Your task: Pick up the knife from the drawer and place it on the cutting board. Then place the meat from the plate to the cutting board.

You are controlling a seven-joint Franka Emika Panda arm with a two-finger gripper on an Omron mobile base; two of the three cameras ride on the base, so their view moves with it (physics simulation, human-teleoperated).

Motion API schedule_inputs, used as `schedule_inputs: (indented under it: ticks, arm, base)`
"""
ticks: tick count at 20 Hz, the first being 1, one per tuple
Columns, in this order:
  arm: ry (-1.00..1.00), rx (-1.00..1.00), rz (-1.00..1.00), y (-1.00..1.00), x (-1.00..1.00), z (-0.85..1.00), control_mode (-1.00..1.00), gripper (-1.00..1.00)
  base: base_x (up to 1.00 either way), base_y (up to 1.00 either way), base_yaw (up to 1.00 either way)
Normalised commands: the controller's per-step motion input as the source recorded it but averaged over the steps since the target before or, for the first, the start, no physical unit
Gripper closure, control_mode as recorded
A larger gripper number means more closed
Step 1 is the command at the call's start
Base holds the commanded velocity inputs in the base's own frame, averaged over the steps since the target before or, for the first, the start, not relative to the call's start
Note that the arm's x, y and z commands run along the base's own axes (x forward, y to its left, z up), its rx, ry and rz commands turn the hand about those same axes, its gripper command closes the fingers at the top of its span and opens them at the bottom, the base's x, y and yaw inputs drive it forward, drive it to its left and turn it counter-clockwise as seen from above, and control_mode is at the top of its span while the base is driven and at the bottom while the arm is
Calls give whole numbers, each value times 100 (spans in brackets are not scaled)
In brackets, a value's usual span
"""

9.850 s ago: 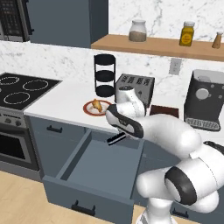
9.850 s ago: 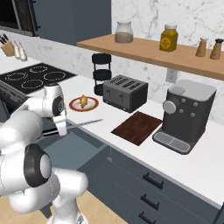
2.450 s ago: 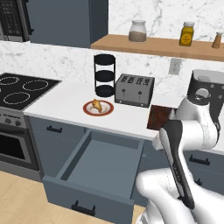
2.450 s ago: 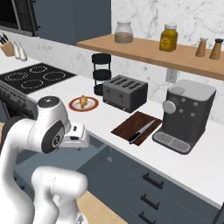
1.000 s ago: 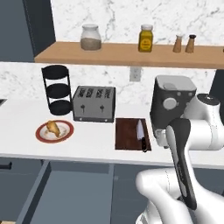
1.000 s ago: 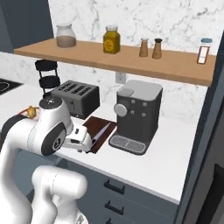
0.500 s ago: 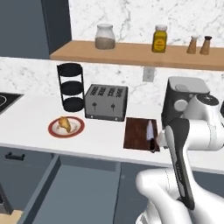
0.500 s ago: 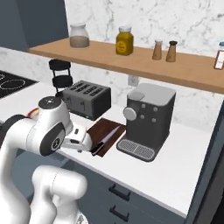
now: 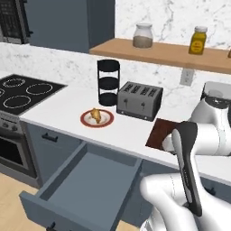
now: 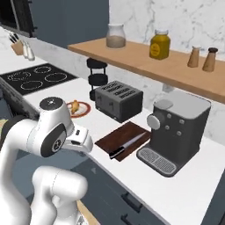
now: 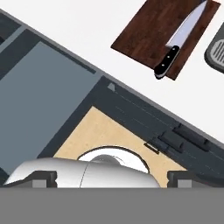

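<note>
One dark reddish-brown wooden cutting board [image 10: 124, 138], one black-handled silver-bladed knife [image 10: 129, 145], one red-rimmed round plate [image 9: 97, 118], one golden-brown chicken piece [image 9: 95, 114], one silver toaster [image 9: 139, 100], one black three-tier rack [image 9: 108, 82], one open blue-grey drawer [image 9: 85, 183].

**Where things sit**

In the left base view, the plate [image 9: 97, 118] lies mid-frame on the counter [image 9: 63, 106] with the meat [image 9: 95, 114] on it. The rack [image 9: 108, 83] stands just behind the plate. The toaster [image 9: 139, 100] is right of the rack. The cutting board [image 9: 159, 132] lies right of the toaster. The knife [image 10: 127, 145] lies on it. The open drawer [image 9: 85, 182] is lower left.
</note>
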Motion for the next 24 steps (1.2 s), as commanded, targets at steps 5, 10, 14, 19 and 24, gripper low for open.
schedule_inputs:
  ticks: [5, 10, 14, 19, 24]
  arm:
    - [0, 0, 0, 0, 0, 0, 100, -100]
    - [0, 0, 0, 0, 0, 0, 100, -100]
    - [0, 0, 0, 0, 0, 0, 100, -100]
    - [0, 0, 0, 0, 0, 0, 100, -100]
    - [0, 0, 0, 0, 0, 0, 100, -100]
  base:
    - [58, 2, 39]
    - [50, -6, 21]
    - [31, -2, 14]
    - [8, 0, 5]
    - [0, 0, 0]
